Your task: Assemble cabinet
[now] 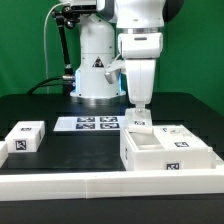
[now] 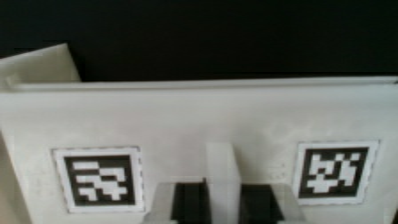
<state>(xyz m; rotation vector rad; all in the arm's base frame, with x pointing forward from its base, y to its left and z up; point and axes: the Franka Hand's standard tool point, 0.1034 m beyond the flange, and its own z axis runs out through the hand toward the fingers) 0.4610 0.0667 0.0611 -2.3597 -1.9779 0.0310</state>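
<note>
The cabinet box (image 1: 168, 150), a large white open box with marker tags, stands at the exterior view's right. My gripper (image 1: 140, 108) reaches straight down at the box's far left corner. It is shut on a thin white tagged panel (image 1: 139, 121) there. In the wrist view the gripper (image 2: 222, 198) has dark fingers (image 2: 187, 200) on either side of a narrow white rib (image 2: 222, 170). Beyond it a broad white panel face (image 2: 205, 115) carries two tags. How the held panel meets the box is hidden.
A small white tagged block (image 1: 25, 137) lies at the exterior view's left. The marker board (image 1: 90, 123) lies flat in front of the robot base (image 1: 97, 70). A long white rail (image 1: 100, 185) runs along the table's front.
</note>
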